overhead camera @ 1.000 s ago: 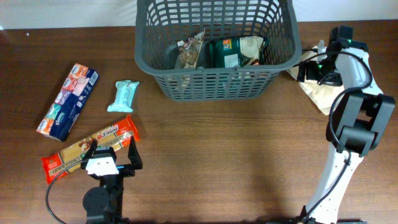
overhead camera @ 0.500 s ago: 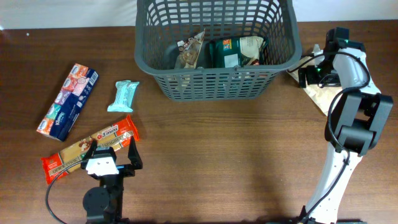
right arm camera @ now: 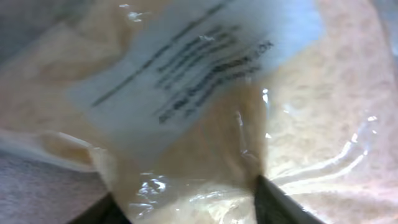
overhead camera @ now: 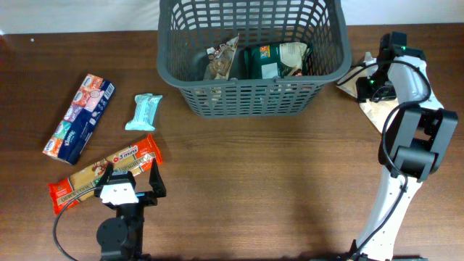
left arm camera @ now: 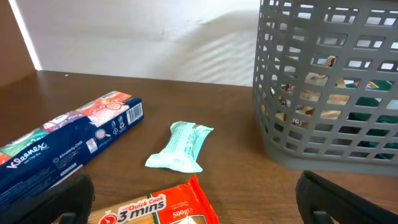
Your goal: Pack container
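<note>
The container [overhead camera: 250, 98], a large dark grey lattice basket, stands at the back middle of the table with a brown snack pack [overhead camera: 221, 61] and a green pack [overhead camera: 272, 61] inside. In the left wrist view the container [left arm camera: 323, 124] rises at the right. My right gripper [overhead camera: 366, 81] is just right of the basket, its jaws closed in on a clear bag of pale grain [overhead camera: 377, 109]. The right wrist view is filled by this bag [right arm camera: 311, 124], bunched between the right gripper [right arm camera: 193, 208]. My left gripper [overhead camera: 132, 176] stands open over an orange pasta pack [overhead camera: 87, 177].
A blue tissue pack [overhead camera: 78, 117] lies at the far left, and a mint-green bar [overhead camera: 143, 112] sits between it and the basket. The left wrist view shows the tissue pack [left arm camera: 62, 149], the bar [left arm camera: 181, 146] and the pasta pack [left arm camera: 155, 208] under the left gripper [left arm camera: 199, 199].
My right gripper has shifted slightly and its jaws have closed in on the clear bag. The left arm has not moved.
</note>
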`<action>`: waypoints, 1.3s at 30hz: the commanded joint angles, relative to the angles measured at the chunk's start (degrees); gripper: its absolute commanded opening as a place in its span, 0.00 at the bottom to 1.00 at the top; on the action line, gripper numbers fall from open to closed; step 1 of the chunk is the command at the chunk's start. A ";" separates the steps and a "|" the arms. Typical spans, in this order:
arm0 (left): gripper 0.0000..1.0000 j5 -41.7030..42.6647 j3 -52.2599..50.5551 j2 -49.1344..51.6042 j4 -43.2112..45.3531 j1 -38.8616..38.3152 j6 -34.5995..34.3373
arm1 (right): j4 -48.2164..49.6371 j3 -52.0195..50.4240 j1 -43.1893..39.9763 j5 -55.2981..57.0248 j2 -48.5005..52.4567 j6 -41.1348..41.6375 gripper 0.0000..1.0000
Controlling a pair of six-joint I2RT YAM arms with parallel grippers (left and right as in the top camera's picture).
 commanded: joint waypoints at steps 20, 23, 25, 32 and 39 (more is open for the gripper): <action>0.99 0.59 -0.31 -0.55 0.00 -0.13 0.92 | 0.13 2.29 -0.17 1.03 1.49 6.99 0.04; 0.99 0.59 -0.31 -0.55 0.00 -0.13 0.92 | -1.07 6.32 -0.17 1.03 1.05 8.00 0.04; 0.99 0.59 -0.31 -0.55 -0.02 -0.13 0.92 | -2.80 10.32 -0.17 1.05 0.94 8.44 0.04; 0.99 0.59 -0.31 -0.55 -0.02 -0.13 0.92 | -8.26 22.95 -0.17 1.05 0.94 8.85 0.04; 0.99 0.59 -0.31 -0.55 0.00 -0.13 0.92 | -12.55 31.93 -0.17 1.05 0.94 10.14 0.04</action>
